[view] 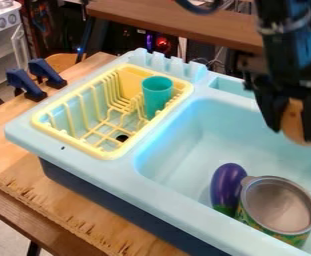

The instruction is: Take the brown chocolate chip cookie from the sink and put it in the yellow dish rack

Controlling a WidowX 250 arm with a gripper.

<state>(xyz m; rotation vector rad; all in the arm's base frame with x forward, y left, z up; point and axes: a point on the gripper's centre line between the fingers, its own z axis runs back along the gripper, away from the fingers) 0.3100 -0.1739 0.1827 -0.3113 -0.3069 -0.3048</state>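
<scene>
At the upper right, the black gripper (294, 132) hangs above the light blue sink basin (184, 135), its two fingers closed on either side of a rounded orange-tan object (292, 120). The object's upper part is hidden by the gripper. Below, in the basin, a purple eggplant (227, 185) leans beside a metal pot (278, 205) with a patterned green side. A teal cup (158, 91) stands upright in the back right part of the yellow dish rack (104, 152).
The sink unit rests on a wooden table (11, 147). Two dark blue clamps (25, 85) sit at the table's left edge. A brown shelf (178, 25) runs behind, and a white toy stove (1, 20) stands at the far upper left.
</scene>
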